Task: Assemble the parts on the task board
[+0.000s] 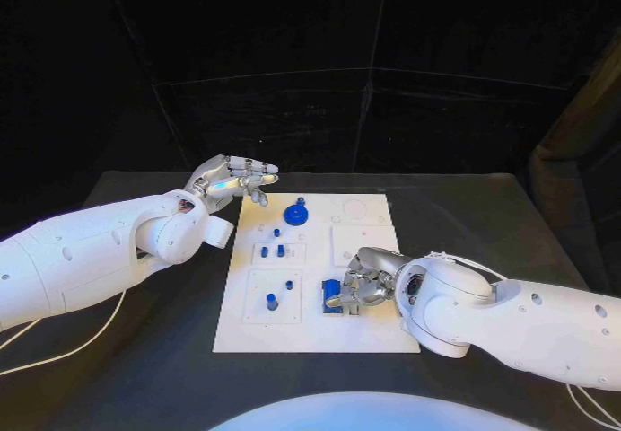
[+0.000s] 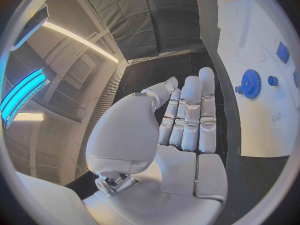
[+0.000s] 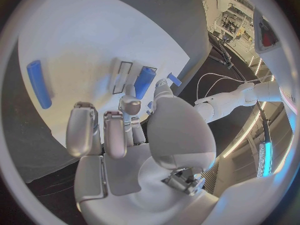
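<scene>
Down at the near edge of the white task board (image 1: pixel 246 337), the right hand (image 1: pixel 360 287) is reaching over the board. Its fingers are curling down by a blue block (image 1: pixel 331 293) on the board. I cannot tell if the hand is really gripping the block, or even touching it. In the right wrist view, the same hand (image 3: pixel 134 135) is bending its fingers (image 3: pixel 115 132) over the white board (image 3: pixel 87 45), and a blue rod (image 3: pixel 144 82) is poking out just past the fingertips. A second blue bar (image 3: pixel 39 83) is lying flat on the board, well apart from the hand.

Farther away, the left hand (image 1: pixel 233 182) is hanging in the air by the far left corner of the board. Its fingers are staying close together and holding nothing. In the left wrist view, that hand (image 2: pixel 181 130) is stretching its fingers out straight, side by side.

A round blue gear (image 1: pixel 296 214) is sitting on the far part of the board, near the left hand but not touching it. Small blue pegs (image 1: pixel 272 250) are standing in the middle of the board. Another blue peg (image 1: pixel 272 301) is standing nearer, beside the right hand.
</scene>
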